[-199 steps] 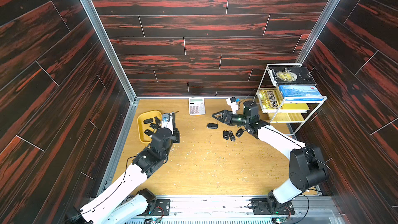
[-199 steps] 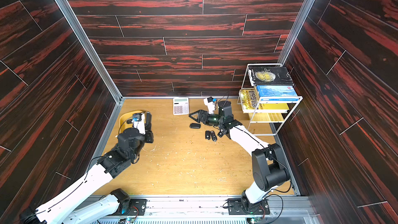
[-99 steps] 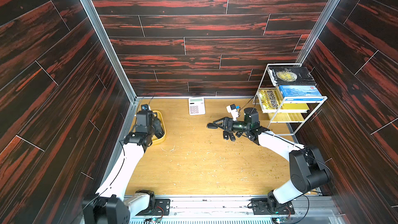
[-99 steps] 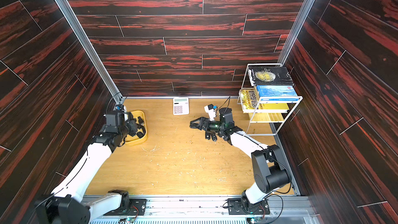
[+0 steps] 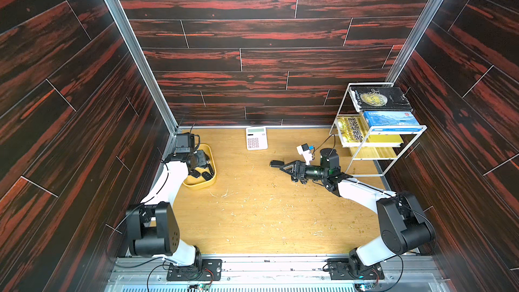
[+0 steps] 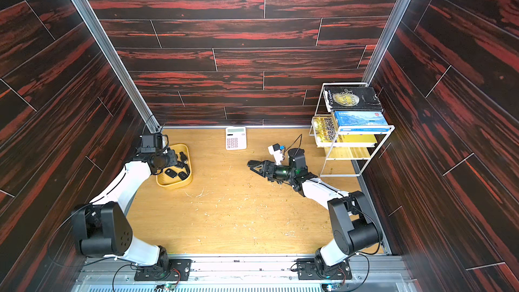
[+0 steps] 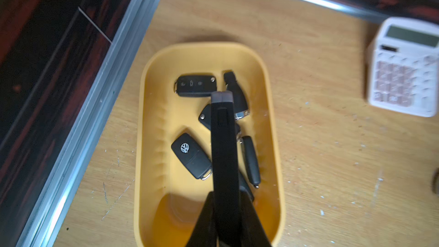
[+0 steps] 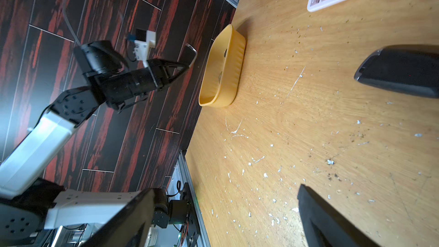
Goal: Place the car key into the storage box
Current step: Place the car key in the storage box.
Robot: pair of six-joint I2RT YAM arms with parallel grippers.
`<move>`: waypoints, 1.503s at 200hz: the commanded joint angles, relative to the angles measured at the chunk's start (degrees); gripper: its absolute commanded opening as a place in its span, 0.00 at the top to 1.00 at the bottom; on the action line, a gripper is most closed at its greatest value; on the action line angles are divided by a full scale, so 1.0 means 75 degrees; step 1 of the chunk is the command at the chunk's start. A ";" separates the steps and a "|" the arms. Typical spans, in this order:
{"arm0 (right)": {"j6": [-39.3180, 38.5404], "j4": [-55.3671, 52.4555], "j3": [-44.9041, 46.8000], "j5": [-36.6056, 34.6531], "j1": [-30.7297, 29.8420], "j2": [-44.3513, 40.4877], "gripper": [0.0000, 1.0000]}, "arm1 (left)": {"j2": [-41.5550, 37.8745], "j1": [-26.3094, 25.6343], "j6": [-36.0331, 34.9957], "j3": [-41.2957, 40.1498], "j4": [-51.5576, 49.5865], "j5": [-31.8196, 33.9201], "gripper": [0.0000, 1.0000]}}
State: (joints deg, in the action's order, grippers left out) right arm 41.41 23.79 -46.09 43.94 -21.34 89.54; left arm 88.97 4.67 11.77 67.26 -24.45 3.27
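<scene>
1. Car key [image 5: 276,163] lies flat on the counter [image 5: 266,214], near its middle. It is well apart from the storage box [image 7: 154,124], which sits in the far left corner. At least five other keys [image 7: 191,155] lie in that box.
2. Right tool [image 5: 287,166] is spread wide and rolled onto its side, just beside the key. The right wrist view shows the key ahead of the lower finger [image 8: 318,210], not between the two. The step in hand looks like closing in for the pick.
3. The fob is low and looks slick. I would level the roll so that one finger comes down on each long side. Then sink until the tips almost brush the counter, and only then close. A side-on bite would likely push the key away.
4. Left tool [image 7: 222,96] is closed on something slim and hangs over the middle of the box. There it blocks the drop, so it should clear off first. Once empty, it could instead take a handover, since the box looks a long reach for the right arm.
5. Calculator [image 5: 256,138] sits by the back wall, off the straight line from key to box. Book rack [image 5: 365,175] stands close beside the right arm, so a backward swing could catch it.
</scene>
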 commanded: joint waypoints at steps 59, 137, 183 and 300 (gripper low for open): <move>0.0104 0.0624 0.0422 0.0433 0.0138 -0.0193 0.01 | 0.1391 0.0482 -0.0116 0.1122 -0.0836 0.0379 0.95; -0.0286 0.0228 0.0684 0.0460 0.0162 -0.0263 0.01 | 0.2990 0.0712 -0.0021 0.2248 -0.1942 0.0658 0.98; -0.0497 -0.0125 0.0719 0.0372 0.0162 -0.0387 0.01 | 0.3390 0.0796 -0.0062 0.2631 -0.2003 0.0861 0.95; -0.1794 -0.3439 -0.1139 -0.0740 0.0171 0.0077 0.02 | 0.3657 0.0948 -0.0158 0.3023 -0.2262 0.0167 0.25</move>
State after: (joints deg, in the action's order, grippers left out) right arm 32.93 9.06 -48.42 41.65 -20.23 87.83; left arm 117.10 11.35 11.03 89.38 -39.68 6.02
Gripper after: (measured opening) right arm 0.985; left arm 0.722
